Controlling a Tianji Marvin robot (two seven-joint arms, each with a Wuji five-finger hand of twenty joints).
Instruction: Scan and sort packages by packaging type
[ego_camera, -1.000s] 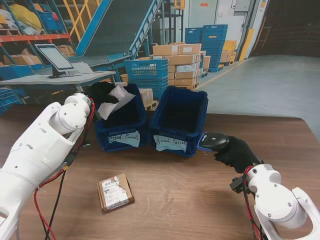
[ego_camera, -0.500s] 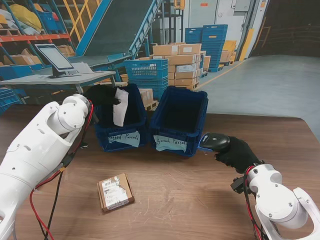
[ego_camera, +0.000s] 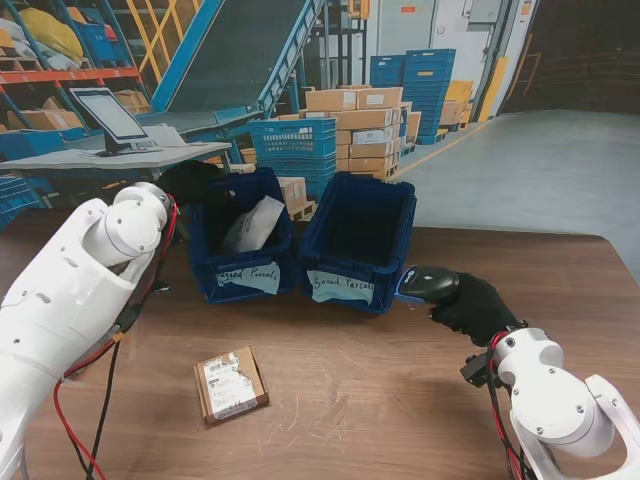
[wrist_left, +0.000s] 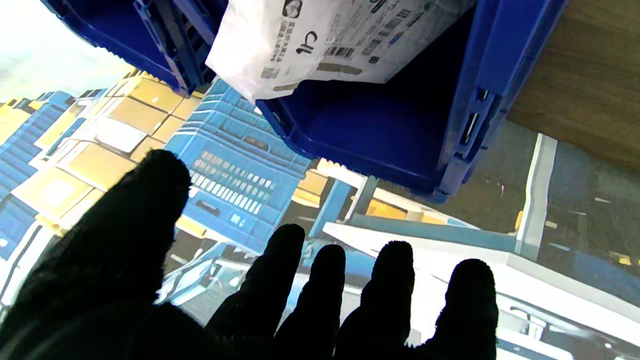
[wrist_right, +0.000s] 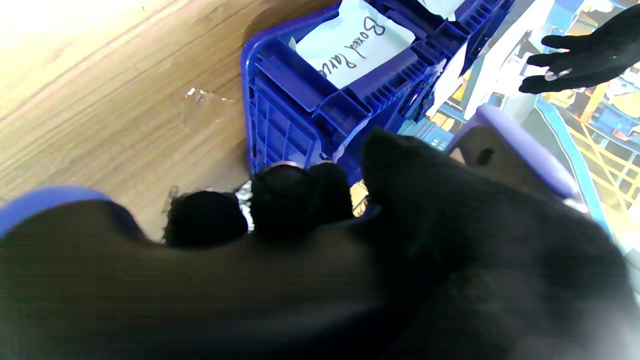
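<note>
stand view: crinkled white mailer (ego_camera: 253, 223)

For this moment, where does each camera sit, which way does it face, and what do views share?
Stand view: above the shoulders, facing down at the brown wooden table; both white arms show.
Left wrist view: along the black-gloved left hand, open, facing the white plastic mailer bag in the blue plastic bin.
Right wrist view: along the right hand, shut on the black handheld scanner.
Shared: mailer and bin, stand and left wrist.
</note>
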